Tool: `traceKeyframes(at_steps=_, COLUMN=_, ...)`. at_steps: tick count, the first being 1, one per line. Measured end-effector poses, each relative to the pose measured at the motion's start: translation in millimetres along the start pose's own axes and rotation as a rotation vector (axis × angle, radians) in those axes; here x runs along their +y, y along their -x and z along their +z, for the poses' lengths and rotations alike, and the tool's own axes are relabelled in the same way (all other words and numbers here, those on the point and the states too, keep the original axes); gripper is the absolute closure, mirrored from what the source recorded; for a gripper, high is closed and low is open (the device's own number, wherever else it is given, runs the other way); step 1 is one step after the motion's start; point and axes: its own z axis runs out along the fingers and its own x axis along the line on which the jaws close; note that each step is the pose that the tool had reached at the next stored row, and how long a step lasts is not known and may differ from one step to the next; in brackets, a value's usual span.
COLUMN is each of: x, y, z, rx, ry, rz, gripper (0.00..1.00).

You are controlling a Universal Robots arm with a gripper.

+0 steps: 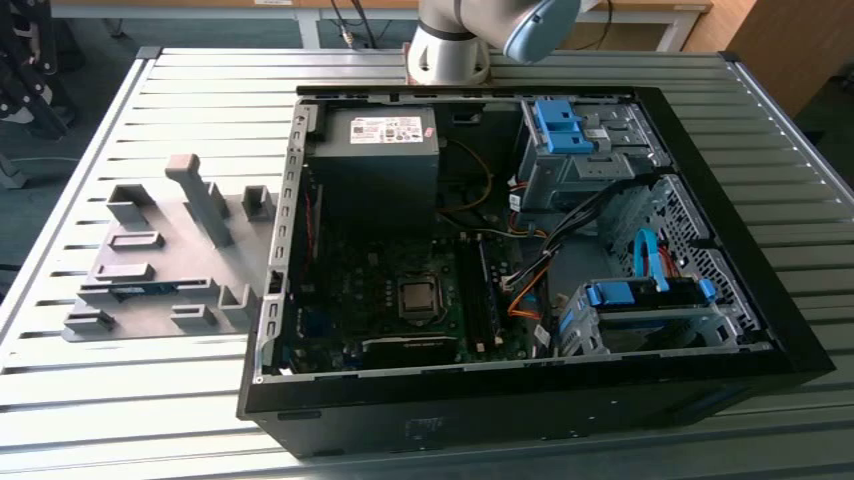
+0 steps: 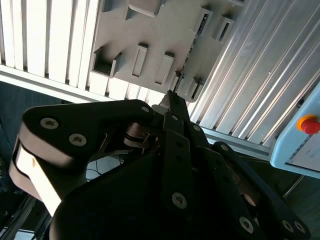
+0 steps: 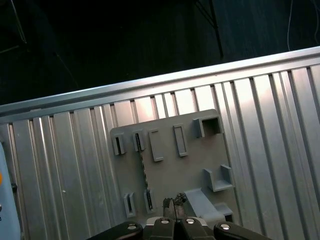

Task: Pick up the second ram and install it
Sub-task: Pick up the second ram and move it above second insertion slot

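1. The second ram (image 1: 140,290), a long, thin, blue-teal circuit-board stick, rests in a low slot between blocks on the fixture plate. It is outside the computer case, towards the exterior view's left. In the first wrist view it (image 3: 145,175) stands on edge and reads as a thin, dark, toothed line.
2. The ribbed silver metal table (image 1: 160,400) has long parallel slats and carries everything else.
3. The open black metal computer case (image 1: 534,415) lies on its side, well to the exterior view's right of the stick. It holds:
   - a boxy grey power supply (image 1: 380,150) with a label
   - a dark green motherboard (image 1: 360,290) with a square, shiny processor socket (image 1: 418,295)
   - two perforated metal drive cages with bright blue plastic clips (image 1: 641,300)
   - loose orange and blue cables (image 1: 527,300)
4. The matt grey plastic fixture plate (image 1: 200,265) is flat and just beside the case wall. Rectangular pockets, U-shaped blocks and one tall upright post (image 1: 200,195) rise from it.
5. The pale grey, smooth, rounded robot arm base (image 1: 447,50) stands on the table behind the case.
6. The black gripper (image 3: 173,202) has jointed links and bright screw heads. It hangs above the plate near the stick's end and does not touch it. Its fingertips are drawn together with nothing between them. In the second wrist view they (image 2: 170,95) meet in a single point.
7. A small, round red button (image 2: 309,124) sits on a pale box near the table edge.
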Motion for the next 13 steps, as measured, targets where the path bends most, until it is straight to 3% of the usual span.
traceKeyframes(at_steps=13, x=0.0, y=0.0, z=0.0, rx=0.0006, ry=0.0003, rz=-0.013, gripper=0.89)
